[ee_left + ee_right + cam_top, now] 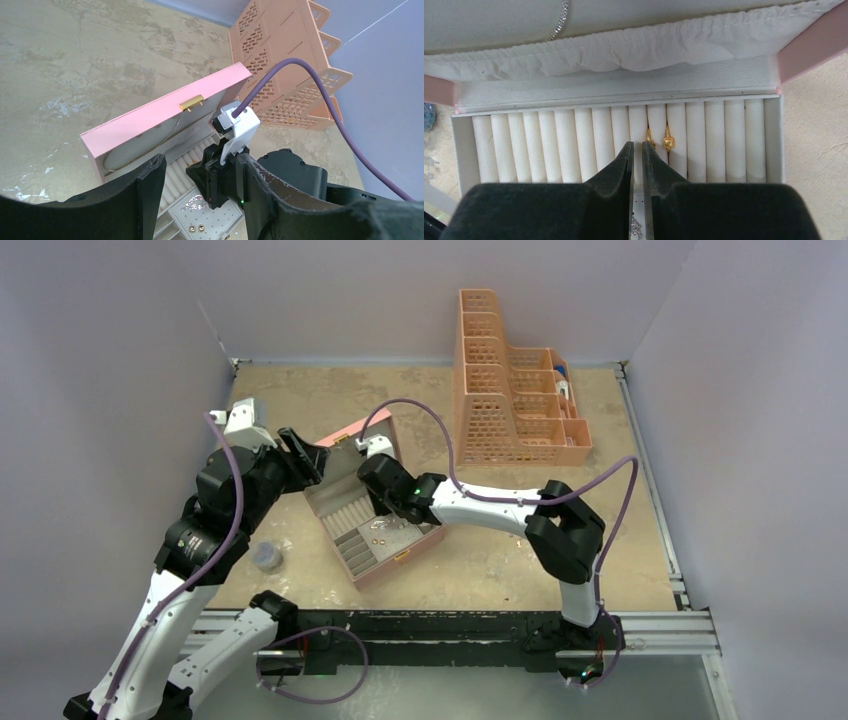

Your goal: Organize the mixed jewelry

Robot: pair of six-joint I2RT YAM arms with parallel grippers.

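Note:
The pink box (408,552) lies open, its lid (150,122) standing up. In the right wrist view two gold rings (667,143) sit in the white ring rolls (549,145), just right of my right gripper (637,148). That gripper is shut to a thin slit with nothing in it and hangs over the rolls (378,502). A silvery chain (562,20) shows in the lid pocket. Two coppery-gold round pieces (196,228) and a silvery cluster (196,202) lie on the box's perforated pad. My left gripper (200,161) is open and empty, beside the lid (310,455).
A grey round puck (266,556) lies on the table left of the box. An orange stepped organizer (510,390) stands at the back right. Purple cables arc over both arms. A metal rail (450,625) runs along the near edge.

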